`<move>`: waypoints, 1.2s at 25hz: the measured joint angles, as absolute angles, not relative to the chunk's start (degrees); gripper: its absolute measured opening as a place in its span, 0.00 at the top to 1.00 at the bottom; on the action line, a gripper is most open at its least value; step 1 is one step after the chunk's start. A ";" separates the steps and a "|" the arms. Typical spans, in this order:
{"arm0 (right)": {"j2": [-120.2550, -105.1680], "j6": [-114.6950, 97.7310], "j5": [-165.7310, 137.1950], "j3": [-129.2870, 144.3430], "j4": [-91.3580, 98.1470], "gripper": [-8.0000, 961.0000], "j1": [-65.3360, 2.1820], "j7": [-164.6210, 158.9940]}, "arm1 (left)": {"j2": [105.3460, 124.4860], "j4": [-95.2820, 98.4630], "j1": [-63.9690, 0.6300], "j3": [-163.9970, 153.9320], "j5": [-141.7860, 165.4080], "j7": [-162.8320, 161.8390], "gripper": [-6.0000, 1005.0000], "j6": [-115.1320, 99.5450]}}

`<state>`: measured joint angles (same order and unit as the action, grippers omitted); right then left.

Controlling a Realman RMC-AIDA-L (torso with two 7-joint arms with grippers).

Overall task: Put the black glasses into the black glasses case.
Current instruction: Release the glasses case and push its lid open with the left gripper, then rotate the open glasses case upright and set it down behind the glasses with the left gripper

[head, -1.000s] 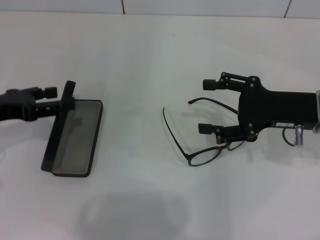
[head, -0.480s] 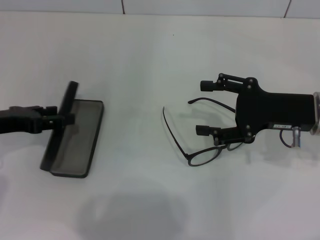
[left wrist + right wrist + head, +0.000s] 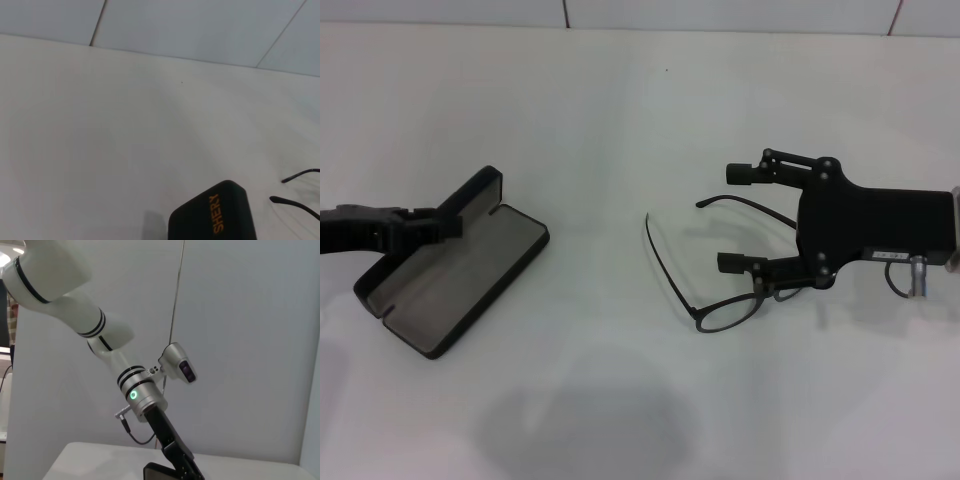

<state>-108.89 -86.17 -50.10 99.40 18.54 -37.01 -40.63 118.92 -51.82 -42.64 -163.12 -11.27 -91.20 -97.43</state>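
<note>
The black glasses (image 3: 728, 308) lie on the white table right of centre, temple arms unfolded. Their arm tips (image 3: 299, 175) show in the left wrist view. My right gripper (image 3: 737, 218) hovers open at their right side, one finger beyond the far temple and the other over the lens nearest it. The black glasses case (image 3: 455, 280) lies open at the left, turned diagonally, grey lining up. My left gripper (image 3: 428, 225) is closing on its raised lid (image 3: 215, 215), which bears orange lettering. The right wrist view shows my left arm (image 3: 142, 397) reaching down to the case (image 3: 159, 473).
The white table (image 3: 620, 120) ends at a white panelled wall (image 3: 720, 12) at the far side. A soft round shadow (image 3: 585, 425) falls on the table near the front. Open table lies between case and glasses.
The case has swung from nearly lengthwise to diagonal, and its lid has tipped farther back, still at my left gripper. The right gripper has hardly moved; the glasses stay put.
</note>
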 joint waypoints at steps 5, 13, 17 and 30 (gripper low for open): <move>-108.80 -86.68 -50.11 99.50 18.54 0.09 -36.82 -39.43 | 118.61 -51.81 -43.03 -163.13 -11.13 -90.89 0.55 -97.59; -108.74 -91.66 -56.95 99.44 18.66 0.09 -36.73 -36.77 | 118.30 -51.74 -45.74 -163.13 -11.09 -87.01 0.69 -97.12; -109.10 -92.05 -57.49 99.52 18.71 0.09 -36.17 -35.76 | 117.76 -51.06 -48.16 -163.12 -10.02 -85.48 0.76 -96.68; -111.43 -91.14 -58.94 99.47 18.71 0.09 -33.93 -32.63 | 117.58 -41.90 -61.00 -163.12 -5.13 -67.20 0.80 -87.66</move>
<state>-111.43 -91.14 -58.94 99.47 18.71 -33.93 -32.63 117.58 -41.91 -61.00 -163.12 -5.13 -67.19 -87.66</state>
